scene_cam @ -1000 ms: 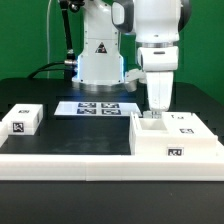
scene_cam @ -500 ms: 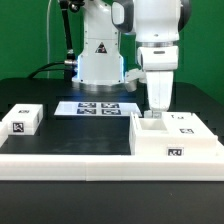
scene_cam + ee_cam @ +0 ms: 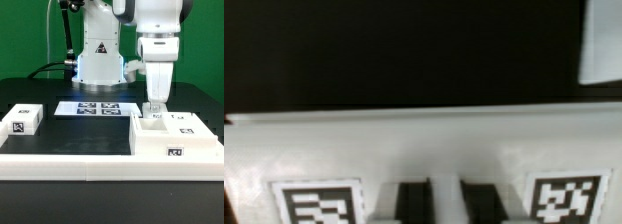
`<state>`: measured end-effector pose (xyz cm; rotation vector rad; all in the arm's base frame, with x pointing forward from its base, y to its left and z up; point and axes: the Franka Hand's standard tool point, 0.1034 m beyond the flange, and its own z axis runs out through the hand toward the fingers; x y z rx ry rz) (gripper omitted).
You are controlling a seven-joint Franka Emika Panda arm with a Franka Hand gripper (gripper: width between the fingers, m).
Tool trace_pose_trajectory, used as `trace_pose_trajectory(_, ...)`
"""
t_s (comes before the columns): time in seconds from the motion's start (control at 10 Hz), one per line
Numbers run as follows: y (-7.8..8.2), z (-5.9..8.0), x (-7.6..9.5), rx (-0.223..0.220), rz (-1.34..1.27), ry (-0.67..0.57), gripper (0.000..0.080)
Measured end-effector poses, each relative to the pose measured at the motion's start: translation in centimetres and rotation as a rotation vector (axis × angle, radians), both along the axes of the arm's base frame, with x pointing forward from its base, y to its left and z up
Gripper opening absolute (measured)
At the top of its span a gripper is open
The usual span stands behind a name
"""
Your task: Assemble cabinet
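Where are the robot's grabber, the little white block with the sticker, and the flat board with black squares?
gripper (image 3: 156,108): exterior view, midway between its fingertips.
small white block (image 3: 25,119): exterior view, the middle of the block.
marker board (image 3: 97,107): exterior view, the middle of the board, among its tags.

Backdrop: plain green wall (image 3: 25,40), evenly lit, spanning 9 to 3 o'clock. Matte black table (image 3: 90,135) fills the lower half, toward 6 o'clock.

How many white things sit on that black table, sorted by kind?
small tagged block: 1
large cabinet body: 1
marker board: 1
long front rail: 1
Total: 4
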<state>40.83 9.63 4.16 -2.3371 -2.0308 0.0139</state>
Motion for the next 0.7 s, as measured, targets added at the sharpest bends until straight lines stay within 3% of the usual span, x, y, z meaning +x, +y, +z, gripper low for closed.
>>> trace_pose_trajectory(0.2, -0.7, 1.8, 0.7, -0.019, 0.006, -0.011, 0.0070)
trace_pose_trajectory(0.5, -2.4, 2.2, 1.8, -0.027, -0.010, -0.009, 0.0070)
trace_pose_trajectory(0.7, -2.7, 2.3, 2.3, -0.024, -0.020, -0.014, 0.0070)
